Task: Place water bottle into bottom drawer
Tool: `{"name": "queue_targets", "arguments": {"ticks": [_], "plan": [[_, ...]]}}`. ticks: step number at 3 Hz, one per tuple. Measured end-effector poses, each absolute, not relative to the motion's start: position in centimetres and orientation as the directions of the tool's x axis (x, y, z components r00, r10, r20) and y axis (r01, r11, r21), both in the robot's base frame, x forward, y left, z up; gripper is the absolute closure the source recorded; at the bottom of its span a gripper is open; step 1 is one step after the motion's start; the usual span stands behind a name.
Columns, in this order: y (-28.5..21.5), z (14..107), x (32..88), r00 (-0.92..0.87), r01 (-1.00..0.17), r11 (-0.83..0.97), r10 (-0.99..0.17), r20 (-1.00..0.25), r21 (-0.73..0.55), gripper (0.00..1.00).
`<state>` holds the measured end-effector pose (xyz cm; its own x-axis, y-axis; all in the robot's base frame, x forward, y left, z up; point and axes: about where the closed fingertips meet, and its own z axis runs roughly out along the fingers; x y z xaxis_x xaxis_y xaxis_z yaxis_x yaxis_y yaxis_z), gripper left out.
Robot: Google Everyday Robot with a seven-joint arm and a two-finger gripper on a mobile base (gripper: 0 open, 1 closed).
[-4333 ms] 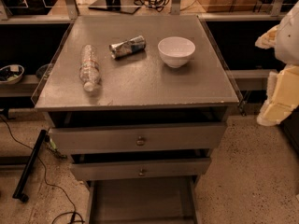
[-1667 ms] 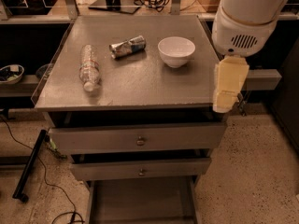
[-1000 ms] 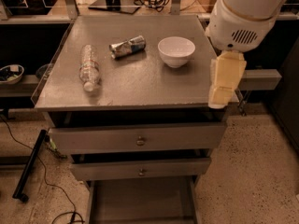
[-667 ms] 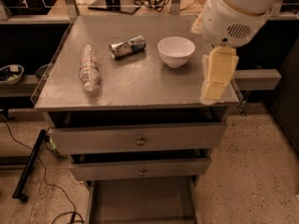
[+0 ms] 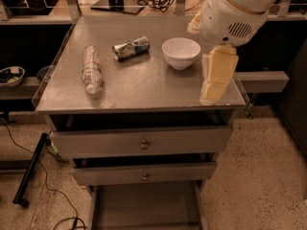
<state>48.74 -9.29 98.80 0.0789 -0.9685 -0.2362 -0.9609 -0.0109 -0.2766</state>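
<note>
The water bottle [image 5: 91, 71] is clear crinkled plastic and lies on its side at the left of the grey cabinet top [image 5: 144, 87], cap toward the front. The bottom drawer [image 5: 144, 207] stands pulled out at the foot of the cabinet, a shallow grey tray with nothing visible in it. My gripper [image 5: 212, 96] hangs from the white arm at the right of the cabinet top, pointing down over its right side. It is far to the right of the bottle and holds nothing.
A crushed silver-blue can [image 5: 130, 47] and a white bowl [image 5: 181, 52] sit on the cabinet top, the bowl just left of my gripper. Two knobbed drawers [image 5: 144, 144] stand slightly open. Cables [image 5: 29, 176] run on the floor at left.
My arm has swung in from the far right and moved left over the cabinet's right side, beside the bowl. The bottle, can and bowl have not moved.
</note>
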Motion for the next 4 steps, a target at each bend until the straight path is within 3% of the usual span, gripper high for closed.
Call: {"name": "queue_targets", "arguments": {"ticks": [4], "plan": [[-2.2,96.6,56.1,0.295,-0.937,-0.188,-0.877,-0.379,-0.294,0.0]]}}
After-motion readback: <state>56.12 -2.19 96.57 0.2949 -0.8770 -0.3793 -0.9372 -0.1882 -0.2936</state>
